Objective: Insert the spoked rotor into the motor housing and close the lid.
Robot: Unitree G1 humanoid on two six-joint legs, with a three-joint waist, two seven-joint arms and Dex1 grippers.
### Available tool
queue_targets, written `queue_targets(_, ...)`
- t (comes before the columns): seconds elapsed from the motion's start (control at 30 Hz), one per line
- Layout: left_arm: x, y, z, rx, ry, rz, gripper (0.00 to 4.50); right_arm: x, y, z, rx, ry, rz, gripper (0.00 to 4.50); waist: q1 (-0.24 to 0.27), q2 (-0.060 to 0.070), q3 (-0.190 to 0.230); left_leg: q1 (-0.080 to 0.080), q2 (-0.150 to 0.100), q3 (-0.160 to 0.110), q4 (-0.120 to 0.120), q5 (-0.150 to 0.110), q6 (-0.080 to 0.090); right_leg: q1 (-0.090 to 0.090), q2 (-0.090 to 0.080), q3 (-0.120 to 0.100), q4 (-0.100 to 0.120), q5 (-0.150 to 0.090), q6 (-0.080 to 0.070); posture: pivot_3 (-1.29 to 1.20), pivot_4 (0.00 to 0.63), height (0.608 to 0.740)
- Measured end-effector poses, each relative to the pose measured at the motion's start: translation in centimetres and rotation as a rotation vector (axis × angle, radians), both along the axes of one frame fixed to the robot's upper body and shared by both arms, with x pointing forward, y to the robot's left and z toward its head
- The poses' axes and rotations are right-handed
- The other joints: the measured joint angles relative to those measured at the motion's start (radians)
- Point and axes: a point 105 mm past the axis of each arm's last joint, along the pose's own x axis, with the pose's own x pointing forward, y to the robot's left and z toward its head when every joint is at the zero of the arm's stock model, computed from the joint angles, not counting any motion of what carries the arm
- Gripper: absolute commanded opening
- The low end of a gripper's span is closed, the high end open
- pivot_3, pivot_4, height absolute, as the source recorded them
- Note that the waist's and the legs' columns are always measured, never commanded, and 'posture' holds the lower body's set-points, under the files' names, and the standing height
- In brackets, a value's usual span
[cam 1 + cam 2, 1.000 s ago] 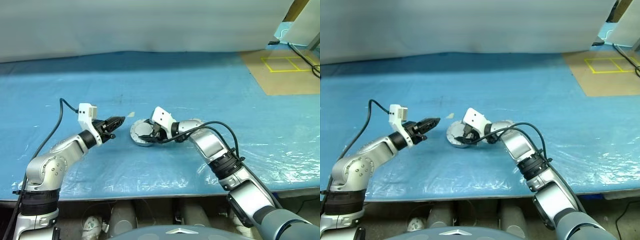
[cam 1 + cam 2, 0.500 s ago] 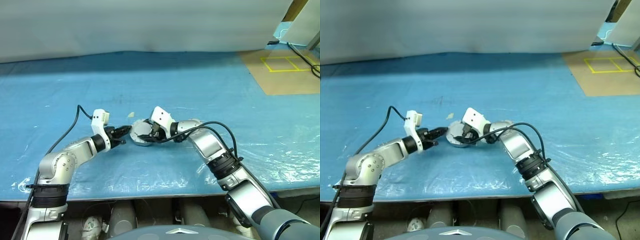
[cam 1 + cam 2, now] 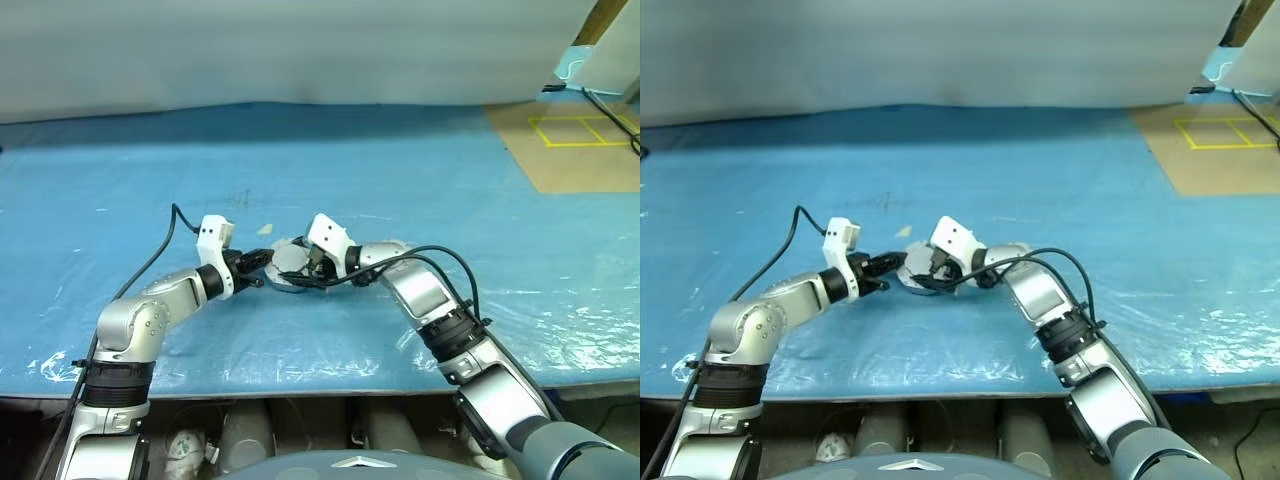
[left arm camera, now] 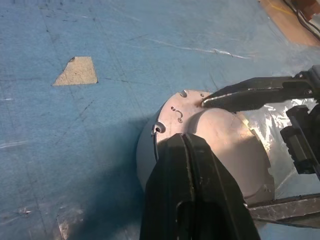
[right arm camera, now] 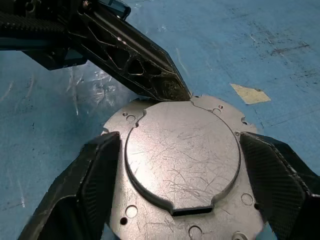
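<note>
In the middle of the blue table [image 3: 420, 190], the motor housing [image 3: 285, 268] sits as a round silver-grey puck with its lid [image 5: 182, 160] lying flat on top. The lid is scratched bare metal, a raised smooth disc inside a notched rim dotted with small holes. The left gripper [image 3: 258, 264] comes at the housing from its left with its black fingers pressed together, their tip touching the lid's rim. The right gripper [image 5: 187, 167] reaches from the housing's right, its two fingers spread wide on either side of the lid, just beside its edge. The right wrist view brings out the lid's scratches and holes; the left wrist view shows the housing's grey side wall and a tan paper scrap [image 4: 77, 71] on the table beyond it
</note>
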Motion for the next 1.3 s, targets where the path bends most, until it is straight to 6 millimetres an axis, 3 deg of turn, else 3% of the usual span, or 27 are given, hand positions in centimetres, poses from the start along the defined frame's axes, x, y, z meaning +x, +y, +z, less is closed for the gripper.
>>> queue_targets(0.23, -0.2, -0.4, 0.0, 0.031, -0.023, -0.036, 0.00, -1.6, -5.1, 0.3, 0.094, 0.050, -0.116, 4.47, 0.020, 0.001, -0.001, 0.000, -0.001, 0.000, -0.009, 0.001, -0.001, 0.005, -0.001, -0.002, -0.012, 0.001, -0.003, 0.00, 0.150, 0.740)
queue_targets(0.33, -0.1, 0.1, -0.1, 0.061, -0.030, -0.024, 0.00, -1.8, -8.0, 1.8, 0.172, 0.107, -0.231, 4.47, 0.020, 0.002, -0.001, 0.000, -0.001, 0.000, -0.011, 0.002, -0.004, 0.004, 0.001, -0.003, -0.012, 0.001, -0.003, 0.00, 0.150, 0.740)
queue_targets(0.43, -0.1, 0.2, -0.1, 0.072, -0.040, -0.025, 0.00, -2.4, -9.2, 3.1, 0.282, 0.210, -0.311, 4.47, 0.020, 0.002, -0.001, 0.001, -0.001, 0.000, -0.012, 0.002, -0.004, 0.004, 0.001, -0.003, -0.012, 0.001, -0.003, 0.00, 0.150, 0.740)
queue_targets(0.7, -0.1, -0.3, -0.1, 0.076, -0.051, -0.048, 0.00, -2.5, -7.1, -0.3, 0.438, 0.611, -0.506, 4.47, 0.020, 0.003, -0.001, -0.001, -0.001, 0.000, -0.013, 0.002, -0.004, 0.002, -0.001, -0.003, -0.013, -0.002, 0.001, 0.00, 0.150, 0.740)
queue_targets(0.87, -0.1, -0.3, -0.1, 0.080, -0.056, -0.047, 0.00, -2.1, -4.6, 0.2, 0.557, 0.812, -0.512, 4.47, 0.021, 0.003, -0.001, -0.004, -0.002, 0.000, -0.015, 0.003, -0.005, -0.001, -0.001, -0.003, -0.013, 0.000, -0.001, 0.00, 0.150, 0.740)
queue_targets(1.07, -0.1, -0.4, -0.1, 0.078, -0.061, -0.044, 0.00, -1.9, -3.5, 0.0, 0.649, 1.015, -0.533, 4.47, 0.023, 0.003, -0.001, -0.005, -0.004, -0.001, -0.017, 0.003, -0.005, -0.002, -0.001, -0.003, -0.013, -0.001, 0.000, 0.00, 0.150, 0.740)
queue_targets(1.17, -0.2, -0.4, -0.1, 0.078, -0.063, -0.041, 0.00, -2.3, -3.4, -0.4, 0.662, 1.091, -0.537, 3.84, 0.022, 0.003, -0.001, -0.005, -0.006, -0.001, -0.018, 0.003, -0.006, -0.002, -0.001, -0.003, -0.013, -0.001, 0.000, 0.00, 0.150, 0.740)
queue_targets(1.3, -0.3, -0.5, 0.1, 0.073, -0.071, -0.043, 0.00, -2.6, -4.1, -1.1, 0.675, 1.158, -0.559, 2.38, 0.022, 0.003, -0.001, -0.004, -0.007, -0.002, -0.018, 0.003, -0.006, -0.001, -0.001, -0.003, -0.012, -0.001, 0.001, 0.00, 0.150, 0.740)
